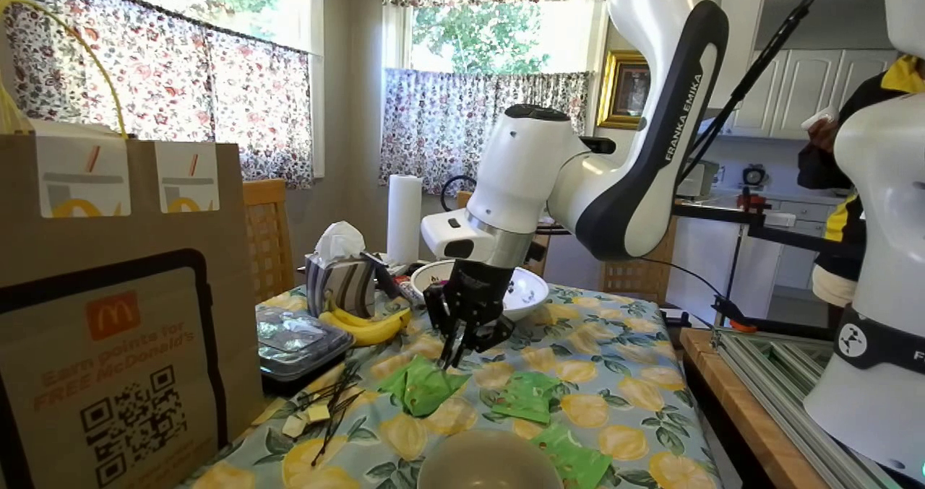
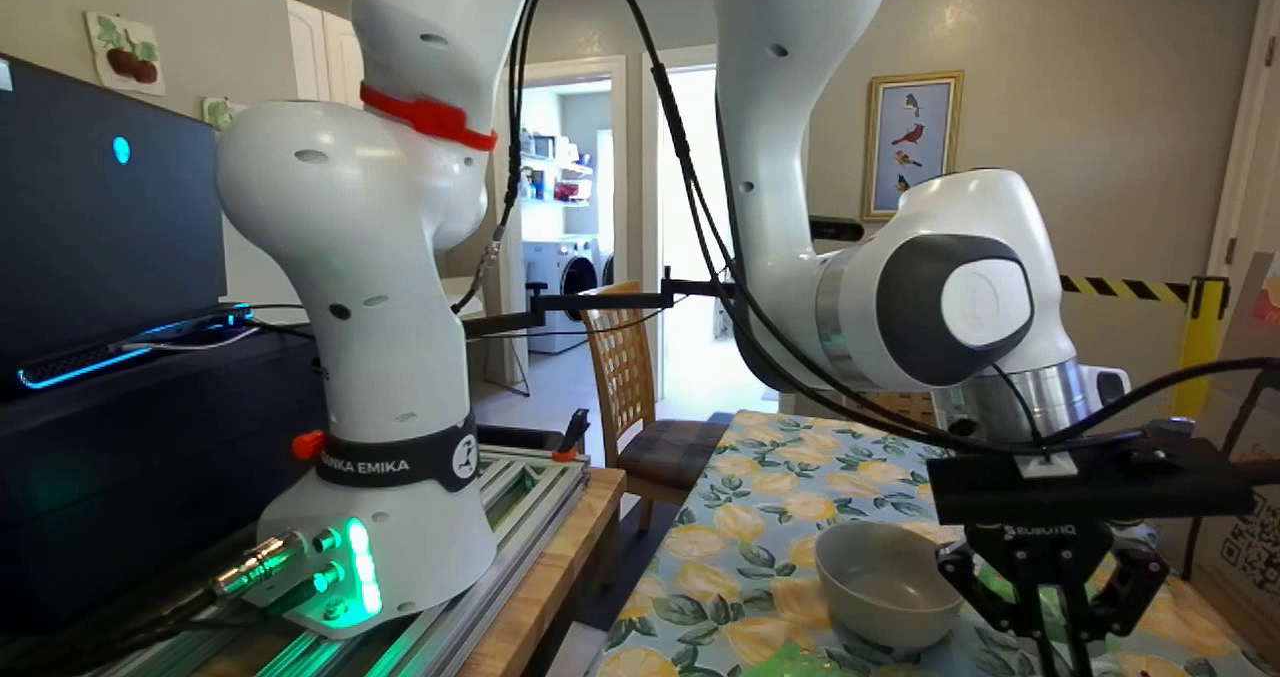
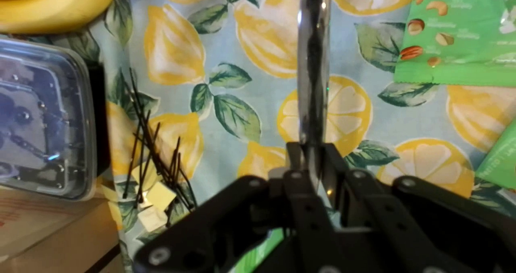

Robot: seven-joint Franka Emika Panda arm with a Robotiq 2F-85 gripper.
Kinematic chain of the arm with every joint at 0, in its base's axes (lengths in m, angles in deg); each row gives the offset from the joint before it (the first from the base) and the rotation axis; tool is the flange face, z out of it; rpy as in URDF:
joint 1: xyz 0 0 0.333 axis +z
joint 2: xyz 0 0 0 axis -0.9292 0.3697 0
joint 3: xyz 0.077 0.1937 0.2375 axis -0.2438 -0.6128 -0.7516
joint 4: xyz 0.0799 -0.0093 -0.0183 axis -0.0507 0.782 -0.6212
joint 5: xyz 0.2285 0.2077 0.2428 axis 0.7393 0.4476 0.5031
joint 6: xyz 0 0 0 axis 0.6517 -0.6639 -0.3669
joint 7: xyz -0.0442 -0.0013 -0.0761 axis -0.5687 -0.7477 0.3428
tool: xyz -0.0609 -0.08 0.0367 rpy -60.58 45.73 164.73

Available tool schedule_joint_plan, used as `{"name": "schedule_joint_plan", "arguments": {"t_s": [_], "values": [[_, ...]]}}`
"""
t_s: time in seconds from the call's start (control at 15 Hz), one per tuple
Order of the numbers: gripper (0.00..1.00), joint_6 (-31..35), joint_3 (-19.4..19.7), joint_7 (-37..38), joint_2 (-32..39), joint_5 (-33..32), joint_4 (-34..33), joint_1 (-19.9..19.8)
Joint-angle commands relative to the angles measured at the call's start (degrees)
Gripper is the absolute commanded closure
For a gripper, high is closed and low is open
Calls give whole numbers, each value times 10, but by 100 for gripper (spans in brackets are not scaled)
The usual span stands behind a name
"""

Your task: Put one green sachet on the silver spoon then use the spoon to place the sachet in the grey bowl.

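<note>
Wrist view: black, two-fingered jaws are clenching a slim, shiny, silver metal spoon point(image 3: 313, 59), whose straight handle is pointing towards 12 o'clock; the jaws are hiding the spoon's other end. Thin, black, stick-like strips point(image 3: 153, 150) and pale yellow, square-cut blocks point(image 3: 161, 196) are lying together between 8 and 9 o'clock from the tips, near a rectangular plastic box point(image 3: 40, 119) with a clear lid. In an exterior view, a flat, crinkled, lime-green film sachet point(image 1: 420, 389) is lying just beneath the jaws, although whether they are touching cannot be told. A like sachet point(image 1: 531, 395) is lying at 3 o'clock from it, and a further sachet point(image 1: 578, 460) is lying at 4 o'clock, partly hiding behind a plain, round, greyish-beige bowl point(image 1: 490, 467) with a smooth, thick rim. The bowl is sitting at about 5 o'clock from the sachet beneath the jaws, and both exterior views are showing it upright. Bowl and sachets are resting on a bench point(image 1: 650, 409) that is wearing a pale-blue cloth point(image 1: 578, 362) printed with yellow lemons. Curved yellow bananas point(image 1: 372, 328) are lying between 10 and 11 o'clock from the same sachet. A wide, round, white patterned bowl point(image 1: 533, 294) is standing between 1 and 2 o'clock, and a jointed, glossy white robot arm point(image 1: 509, 178) is hanging over the bench from that direction.
</note>
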Motion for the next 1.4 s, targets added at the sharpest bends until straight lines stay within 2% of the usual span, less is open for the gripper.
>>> {"name": "schedule_joint_plan", "arguments": {"t_s": [0.0,0.47,1.07,1.33], "values": [[96,-2,48,28,-50,-38,37,49],[96,-15,99,59,-76,-94,51,118],[96,-65,102,74,-78,-137,55,185],[96,-109,94,71,-76,-142,54,211]]}}
